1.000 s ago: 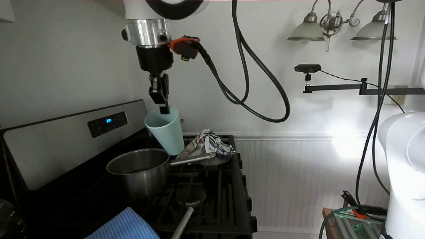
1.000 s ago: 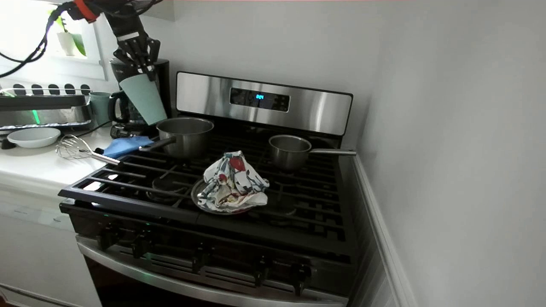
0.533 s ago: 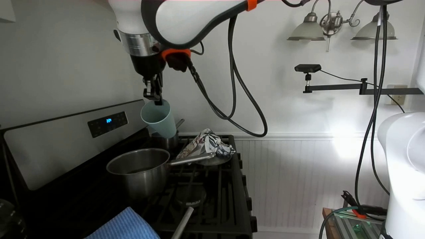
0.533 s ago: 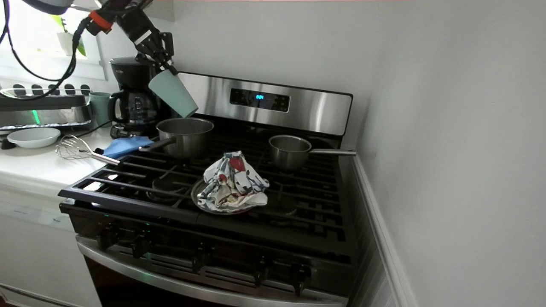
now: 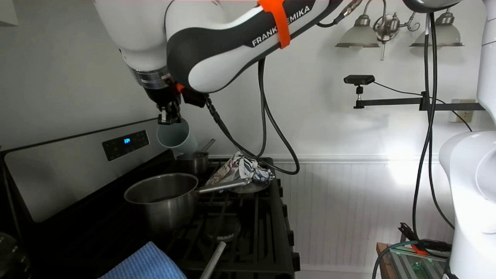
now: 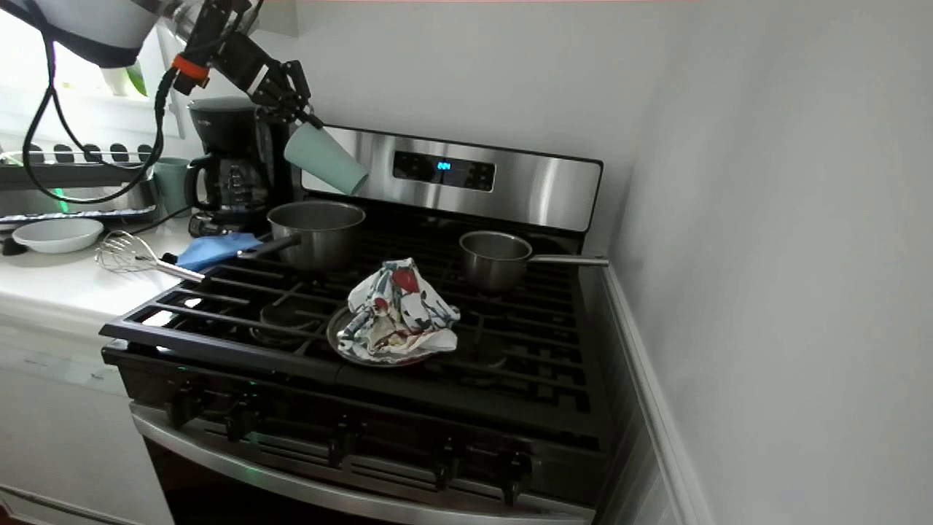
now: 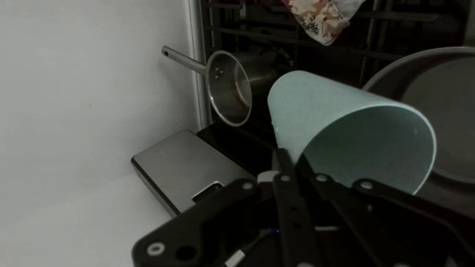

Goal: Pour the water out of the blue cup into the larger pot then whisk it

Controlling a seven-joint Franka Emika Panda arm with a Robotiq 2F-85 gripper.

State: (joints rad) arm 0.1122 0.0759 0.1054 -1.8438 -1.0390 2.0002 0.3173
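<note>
One tilted cup point(image 6: 326, 158) pinched by hand point(image 7: 294, 160) near large pot point(image 6: 318, 244); pour judged unfinished; whisk point(image 6: 157, 264) untouched, whisking left.

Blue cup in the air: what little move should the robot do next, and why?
Probably tip the blue cup further toward the larger pot. The gripper holds it, and its mouth leans to that pot's side in the wrist view, but in both exterior views the mouth sits higher than the base. I can't tell if water's inside.
</note>
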